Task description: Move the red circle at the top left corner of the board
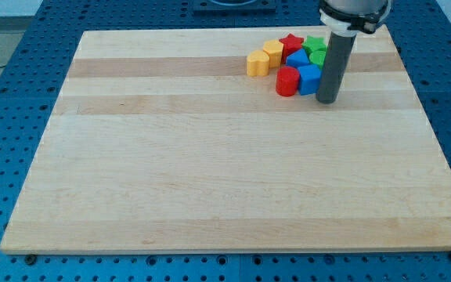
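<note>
The red circle (286,81) stands at the front of a tight cluster of blocks near the view's top, right of centre, on the wooden board (210,157). Around it are a blue block (309,78) on its right, another blue block (297,59) behind it, a red star (291,42), a green block (315,44) with a second green block (319,56) partly hidden by the rod, and two yellow blocks (257,63) (272,52) on the left. My tip (327,101) rests just right of the front blue block, touching or nearly touching it.
The board lies on a blue perforated table (6,117). The arm's dark body (355,12) hangs over the board's top right edge.
</note>
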`<state>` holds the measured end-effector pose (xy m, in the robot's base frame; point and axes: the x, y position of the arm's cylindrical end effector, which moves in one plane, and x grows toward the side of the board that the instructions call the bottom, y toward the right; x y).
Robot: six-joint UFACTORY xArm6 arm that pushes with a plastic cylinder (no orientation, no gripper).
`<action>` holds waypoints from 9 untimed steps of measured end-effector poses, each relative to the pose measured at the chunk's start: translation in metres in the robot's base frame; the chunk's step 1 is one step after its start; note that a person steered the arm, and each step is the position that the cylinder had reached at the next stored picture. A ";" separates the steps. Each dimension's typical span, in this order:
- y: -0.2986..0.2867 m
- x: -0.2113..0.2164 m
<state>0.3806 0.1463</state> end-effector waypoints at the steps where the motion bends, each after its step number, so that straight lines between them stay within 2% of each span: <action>1: -0.014 -0.017; 2: -0.051 -0.028; 3: -0.101 -0.014; 4: -0.057 -0.013; 5: -0.062 -0.038; 6: -0.171 -0.041; 7: -0.256 -0.043; 8: -0.316 -0.044; 9: -0.335 -0.044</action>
<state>0.3367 -0.1888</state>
